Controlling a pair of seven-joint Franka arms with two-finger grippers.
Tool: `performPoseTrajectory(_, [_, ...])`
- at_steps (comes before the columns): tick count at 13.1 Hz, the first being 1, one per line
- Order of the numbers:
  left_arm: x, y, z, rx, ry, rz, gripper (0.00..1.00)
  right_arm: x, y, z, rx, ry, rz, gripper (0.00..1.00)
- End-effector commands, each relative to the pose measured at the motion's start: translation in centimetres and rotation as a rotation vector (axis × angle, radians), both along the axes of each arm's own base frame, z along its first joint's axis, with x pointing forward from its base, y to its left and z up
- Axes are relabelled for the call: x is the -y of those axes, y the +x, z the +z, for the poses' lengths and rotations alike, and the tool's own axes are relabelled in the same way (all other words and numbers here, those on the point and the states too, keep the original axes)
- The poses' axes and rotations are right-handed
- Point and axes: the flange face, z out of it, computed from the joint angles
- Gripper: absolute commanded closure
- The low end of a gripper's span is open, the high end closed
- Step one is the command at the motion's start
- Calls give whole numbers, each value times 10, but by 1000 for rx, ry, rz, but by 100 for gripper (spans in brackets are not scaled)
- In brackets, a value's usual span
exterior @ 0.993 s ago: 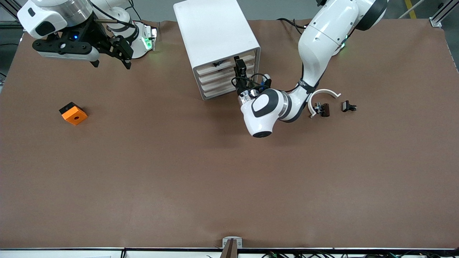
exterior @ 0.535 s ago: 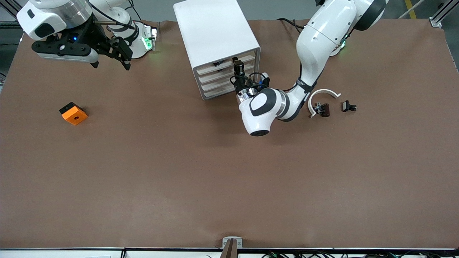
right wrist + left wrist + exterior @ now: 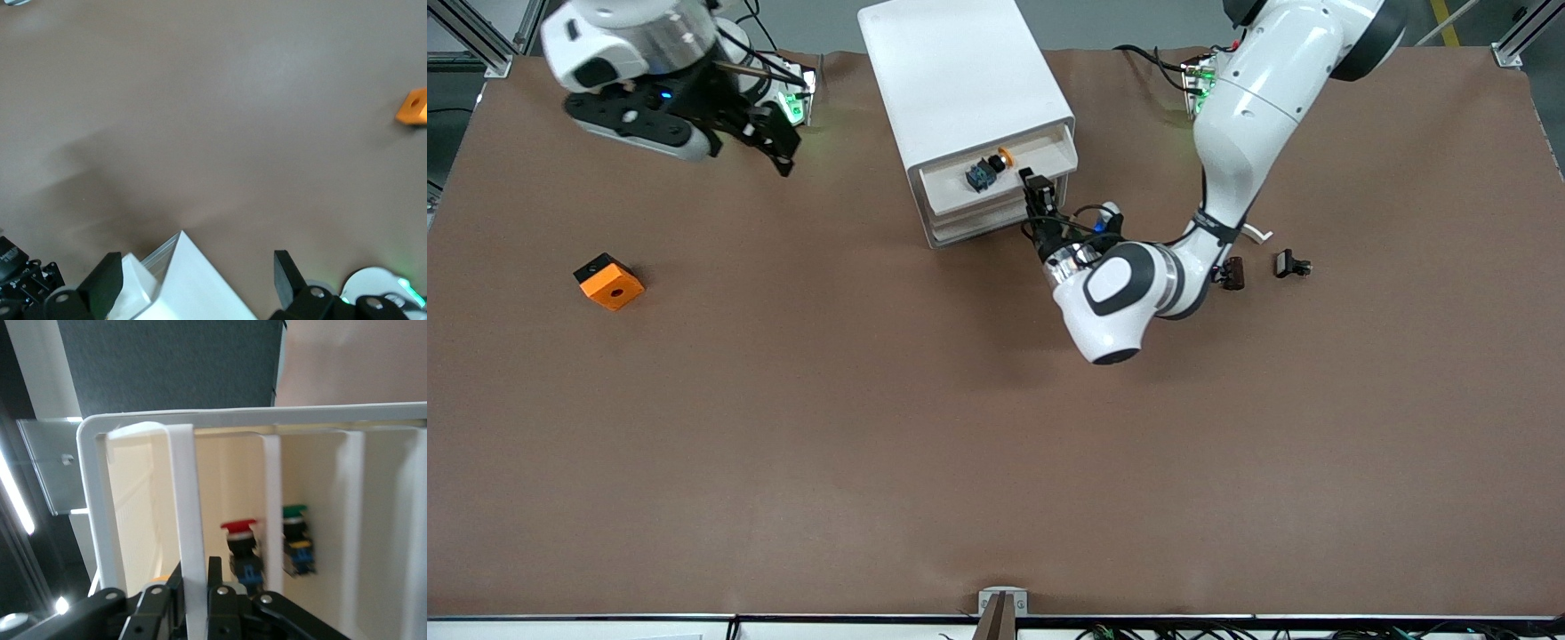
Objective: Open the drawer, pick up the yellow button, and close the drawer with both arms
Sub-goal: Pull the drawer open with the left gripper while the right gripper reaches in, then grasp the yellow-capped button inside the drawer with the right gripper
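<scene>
Left hand (image 3: 1039, 184) on drawer (image 3: 996, 173) front edge.

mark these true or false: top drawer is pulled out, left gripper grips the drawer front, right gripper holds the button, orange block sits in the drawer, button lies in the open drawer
1. The top drawer is pulled out: true.
2. The left gripper has its jaws shut on the drawer front: true.
3. The right gripper holds the button: false, its jaws are open and empty, up by its own base.
4. The orange block sits in the drawer: false, it lies on the table toward the right arm's end.
5. The button lies in the open drawer: true.
</scene>
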Motion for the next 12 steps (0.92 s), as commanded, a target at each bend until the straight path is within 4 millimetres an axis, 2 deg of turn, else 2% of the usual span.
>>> performPoseTrajectory(1, [-21, 25, 6, 31, -18, 47, 100, -56, 3, -17, -18, -17, -98, 0])
performPoseTrajectory(3, [-40, 46, 8, 52, -21, 92, 100, -102, -3, -35, -16, -30, -153, 0])
performPoseTrajectory(5, [-54, 63, 14, 89, -11, 122, 100, -139, -7, -56, 2, -21, -192, 0])
performPoseTrajectory(8, [-66, 75, 16, 111, 3, 144, 100, -176, -11, -85, 24, -2, -246, 0])
performPoseTrajectory(9, [-68, 76, 17, 113, 4, 147, 80, -184, -8, -97, 27, 0, -263, 0])
performPoseTrajectory(11, [-71, 81, 24, 134, 6, 149, 15, -201, -7, -119, 31, 2, -277, 0])
performPoseTrajectory(12, [-79, 88, 26, 141, 7, 163, 0, -206, -3, -131, 34, 2, -307, 0])
